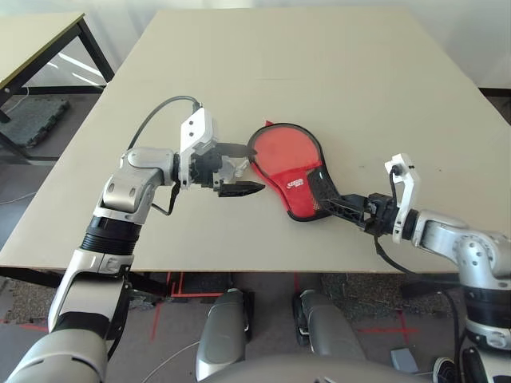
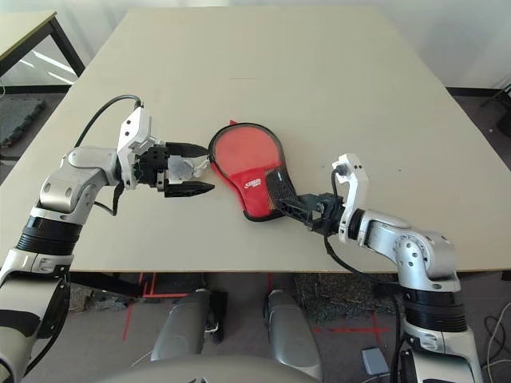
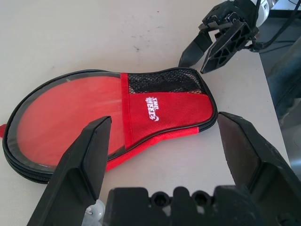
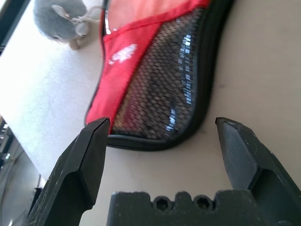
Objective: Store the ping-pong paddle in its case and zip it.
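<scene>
Table-tennis paddle case (image 3: 169, 106) on tabletop (image 1: 239, 80), red side up.
Left gripper (image 2: 211, 169) and right gripper (image 4: 163, 120): fingers apart, the latter beside the mesh pocket (image 4: 162, 80).

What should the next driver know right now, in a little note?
Left claw: open, beside the case.
Right claw: open, at the case's narrow end.
Case: on the table, mesh pocket up.
Done: the paddle seems to be inside, red behind the clear window.
Left: check the zip; I can't tell if it's fully shut. Close it if not.
</scene>
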You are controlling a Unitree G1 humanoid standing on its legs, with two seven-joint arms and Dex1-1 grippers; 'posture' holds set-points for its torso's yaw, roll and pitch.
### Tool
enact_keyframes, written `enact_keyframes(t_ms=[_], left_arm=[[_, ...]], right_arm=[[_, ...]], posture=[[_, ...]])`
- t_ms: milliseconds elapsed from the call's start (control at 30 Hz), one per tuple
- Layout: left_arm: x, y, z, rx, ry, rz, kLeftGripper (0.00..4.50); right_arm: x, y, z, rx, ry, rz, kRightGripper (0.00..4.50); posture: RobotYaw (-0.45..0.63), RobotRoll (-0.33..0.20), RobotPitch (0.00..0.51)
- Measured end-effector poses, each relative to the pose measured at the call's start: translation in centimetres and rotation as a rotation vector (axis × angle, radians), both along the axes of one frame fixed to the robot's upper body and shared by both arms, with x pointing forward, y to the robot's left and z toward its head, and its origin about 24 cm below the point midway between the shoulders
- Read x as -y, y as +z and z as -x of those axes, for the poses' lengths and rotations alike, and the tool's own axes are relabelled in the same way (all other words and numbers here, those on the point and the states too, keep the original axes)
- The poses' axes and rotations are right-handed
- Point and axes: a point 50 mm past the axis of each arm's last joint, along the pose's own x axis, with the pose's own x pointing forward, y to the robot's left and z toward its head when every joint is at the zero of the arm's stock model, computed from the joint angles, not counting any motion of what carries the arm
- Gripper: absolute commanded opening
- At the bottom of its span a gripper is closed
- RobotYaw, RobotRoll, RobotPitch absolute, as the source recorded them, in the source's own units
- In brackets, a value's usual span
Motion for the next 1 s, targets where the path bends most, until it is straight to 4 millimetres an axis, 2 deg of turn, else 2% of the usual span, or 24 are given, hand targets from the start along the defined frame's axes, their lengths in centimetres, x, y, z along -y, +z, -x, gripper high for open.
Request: enact_keyframes(t_ms=[233, 733, 833, 1000], left_arm=[[0.0, 0.0, 0.0, 0.0, -0.001, 0.001, 4.5], [0.0, 0.0, 0.0, -0.006, 0.004, 0.002, 4.5], [0.0, 0.0, 0.0, -0.005, 0.008, 0.002, 4.5], [0.0, 0.0, 0.0, -0.005, 0.008, 0.002, 4.5]], right_arm=[[0.1, -0.4, 0.3, -0.019, -0.007, -0.015, 4.47], [-2.4, -0.8, -0.3, -0.007, 0.019, -0.067, 4.47], [-2.5, -1.0, -0.4, -0.013, 0.004, -0.068, 3.9], [-2.3, -1.6, -0.6, -0.044, -0.031, -0.058, 2.11]], posture=[[0.1, 0.0, 0.121], [0.11, 0.0, 0.118], [0.11, 0.0, 0.12], [0.11, 0.0, 0.119]])
